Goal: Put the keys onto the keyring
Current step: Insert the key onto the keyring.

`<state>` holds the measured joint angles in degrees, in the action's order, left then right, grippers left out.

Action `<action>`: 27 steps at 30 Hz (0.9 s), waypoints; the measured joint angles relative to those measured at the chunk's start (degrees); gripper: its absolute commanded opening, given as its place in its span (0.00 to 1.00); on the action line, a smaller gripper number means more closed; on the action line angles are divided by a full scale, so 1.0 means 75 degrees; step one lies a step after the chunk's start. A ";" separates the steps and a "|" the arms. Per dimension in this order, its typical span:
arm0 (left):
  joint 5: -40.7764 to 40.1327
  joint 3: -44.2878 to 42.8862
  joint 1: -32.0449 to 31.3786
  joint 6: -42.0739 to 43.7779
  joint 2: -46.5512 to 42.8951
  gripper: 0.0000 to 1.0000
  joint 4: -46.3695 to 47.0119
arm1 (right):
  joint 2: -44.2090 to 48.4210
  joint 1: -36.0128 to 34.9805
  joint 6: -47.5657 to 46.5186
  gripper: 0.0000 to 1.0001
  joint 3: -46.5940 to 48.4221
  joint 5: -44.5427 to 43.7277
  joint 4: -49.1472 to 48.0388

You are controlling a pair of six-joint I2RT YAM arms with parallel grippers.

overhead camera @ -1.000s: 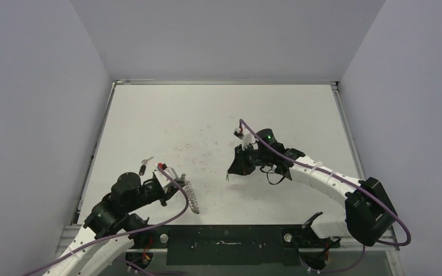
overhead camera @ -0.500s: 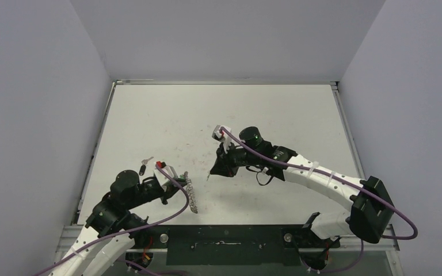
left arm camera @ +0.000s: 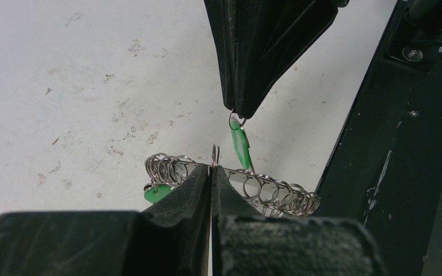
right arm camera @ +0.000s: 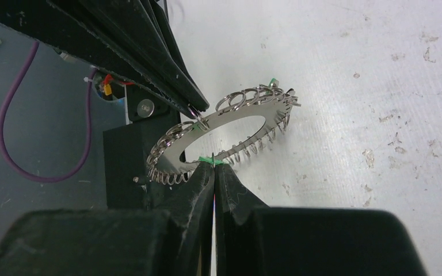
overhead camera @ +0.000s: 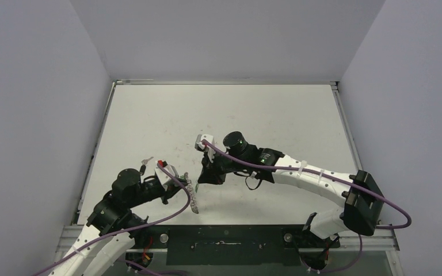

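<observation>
Far left on the white table point(overhead camera: 236, 109), two loose keys lie just beside each other: the black-headed key point(overhead camera: 141, 169) and the silver key point(overhead camera: 147, 160), both apart from the action. Next along, the left gripper point(left arm camera: 212, 168) has its fingers pressed tight together on the rim of the keyring point(left arm camera: 265, 187), holding the hoop up on edge above the table, its little wire loops fanned out along the rim. And right beside it, the right gripper point(left arm camera: 239, 112) points down at the ring, fingers pinched closed on the small loop at the top of the green key point(left arm camera: 240, 146). That key dangles just above the ring's rim, near the left fingertips. Another scrap of green shows at the ring's far edge; what it is, I can't tell.
</observation>
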<state>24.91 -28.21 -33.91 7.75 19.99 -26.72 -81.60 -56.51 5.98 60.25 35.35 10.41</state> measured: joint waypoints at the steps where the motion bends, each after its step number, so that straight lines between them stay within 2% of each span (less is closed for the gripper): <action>1: 0.0003 0.0000 0.0000 0.0000 0.0000 0.00 0.0000 | -0.0023 -0.0038 0.0000 0.00 0.0044 -0.0006 0.0012; 27: 0.0152 0.0000 0.0035 0.0017 0.0047 0.00 0.0000 | -0.0329 -0.0379 -0.0149 0.00 0.0609 -0.0207 0.0122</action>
<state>26.04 -28.21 -33.65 7.88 20.34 -26.72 -84.07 -59.35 4.86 64.82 33.80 11.33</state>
